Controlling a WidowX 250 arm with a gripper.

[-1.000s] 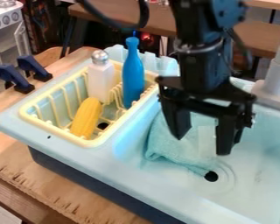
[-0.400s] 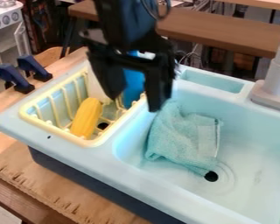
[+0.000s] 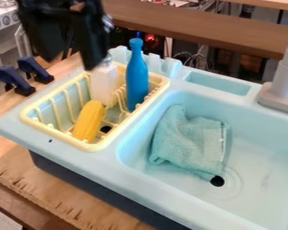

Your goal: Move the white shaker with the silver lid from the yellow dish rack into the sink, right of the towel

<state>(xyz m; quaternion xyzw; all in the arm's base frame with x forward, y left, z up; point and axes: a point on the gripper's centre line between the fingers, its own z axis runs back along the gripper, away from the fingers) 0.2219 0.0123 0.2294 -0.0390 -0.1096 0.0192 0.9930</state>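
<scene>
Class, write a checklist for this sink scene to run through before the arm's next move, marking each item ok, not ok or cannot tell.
1. Gripper empty: ok, fingers apart, nothing between them.
2. Bottle upright in rack: ok.
3. Corn inside rack: ok.
4. Towel clear of drain: not ok, a corner meets its edge.
5. Gripper clear of shaker: cannot tell, they overlap in view.

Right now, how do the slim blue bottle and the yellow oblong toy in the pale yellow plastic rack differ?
Colour: the bottle is blue, the toy yellow.
Shape: the bottle narrows to a slender neck; the toy is a plump oblong without one.
Pose: the bottle stands upright, while the toy lies slanted.
Place: the bottle is near the rack's back, the toy by its front rim.
Both sit inside the rack.
</scene>
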